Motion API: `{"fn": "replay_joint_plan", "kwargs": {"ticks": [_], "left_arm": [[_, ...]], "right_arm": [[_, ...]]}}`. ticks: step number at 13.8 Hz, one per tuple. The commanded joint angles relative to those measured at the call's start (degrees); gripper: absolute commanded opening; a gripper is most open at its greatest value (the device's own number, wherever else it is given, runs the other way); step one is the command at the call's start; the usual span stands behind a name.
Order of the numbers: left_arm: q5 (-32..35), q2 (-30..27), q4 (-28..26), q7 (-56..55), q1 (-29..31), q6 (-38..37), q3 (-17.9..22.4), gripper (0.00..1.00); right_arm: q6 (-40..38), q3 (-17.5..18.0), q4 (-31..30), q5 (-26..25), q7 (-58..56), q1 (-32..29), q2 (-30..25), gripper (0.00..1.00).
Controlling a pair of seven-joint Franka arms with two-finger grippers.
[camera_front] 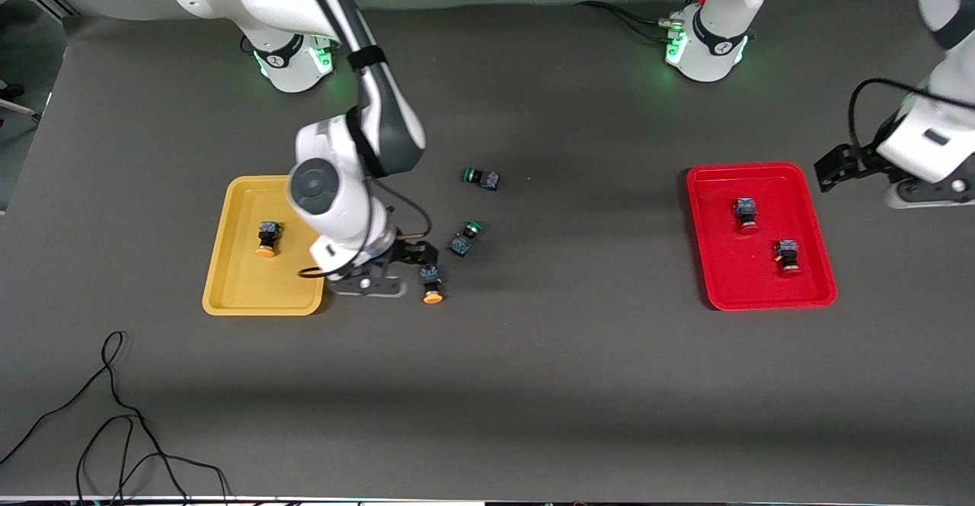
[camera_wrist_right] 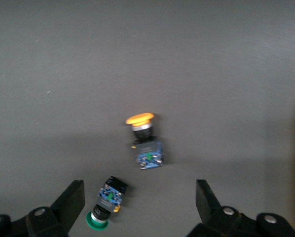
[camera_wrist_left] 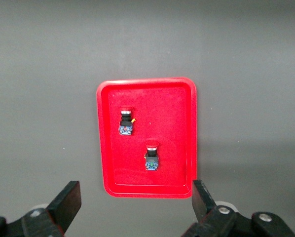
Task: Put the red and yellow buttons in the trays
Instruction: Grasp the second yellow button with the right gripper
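Jaws wide and empty on both the right gripper (camera_wrist_right: pixel 137 210) and the left gripper (camera_wrist_left: pixel 135 205); yellow button (camera_wrist_right: pixel 143 140), ahead of the right jaws, judged light, rigid, best gripped across its body.

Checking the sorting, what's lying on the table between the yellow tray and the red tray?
Front view: between the yellow tray and red tray lie one yellow button and two green buttons, beside the right pincer.

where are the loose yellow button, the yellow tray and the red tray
loose yellow button (camera_front: pixel 433 297), front view, on its cap
yellow tray (camera_front: pixel 251 309), front view, on its near rim
red tray (camera_wrist_left: pixel 148 191), left wrist view, on its rim
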Motion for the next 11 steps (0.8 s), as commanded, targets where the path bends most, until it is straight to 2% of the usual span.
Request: {"fn": "replay_joint_plan", "kwargs": {"ticks": [1,2,4,6,7,8,9,10,11], "left_arm": [[-0.53,1.8,3.71,1.99,-0.4,-1.68,0.31,1.0],[-0.53,1.8,3.98,2.09,-0.49,-1.76,0.31,1.0],[-0.53,2.33,4.25,2.18,-0.58,-2.29,0.22,1.0],[-0.53,2.76,5.21,2.0,-1.36,-3.61,0.3,1.0],[-0.36,3.29,5.74,1.39,-3.72,-3.78,0.83,1.0],[-0.27,3.64,5.83,1.13,-5.66,-3.96,2.23,1.0],[-0.27,3.65,5.83,0.95,-7.07,-4.4,3.63,1.0],[-0.1,3.73,5.83,1.03,-7.34,-4.75,3.99,1.0],[-0.01,3.91,5.83,1.04,-7.09,-4.75,4.0,1.0]], "right_arm": [[12.54,1.69,-4.53,1.73,-7.63,0.58,3.67,1.0],[16.95,3.71,-5.25,2.26,-7.91,-0.12,6.03,1.0],[19.61,4.52,-5.26,4.09,-7.91,-0.21,9.9,1.0],[20.86,5.57,-5.17,7.26,-8.79,-0.21,11.06,1.0],[20.86,5.58,-5.17,7.27,-8.88,-0.47,11.41,0.81],[20.77,5.58,-5.17,7.27,-8.79,-0.48,11.33,0.52],[20.34,5.58,-4.91,7.36,-8.7,-0.48,11.24,0.28],[20.24,5.58,-4.73,7.36,-8.53,-0.48,11.15,0.14],[19.98,5.58,-4.64,7.36,-8.53,-0.65,10.81,0.04]]}}
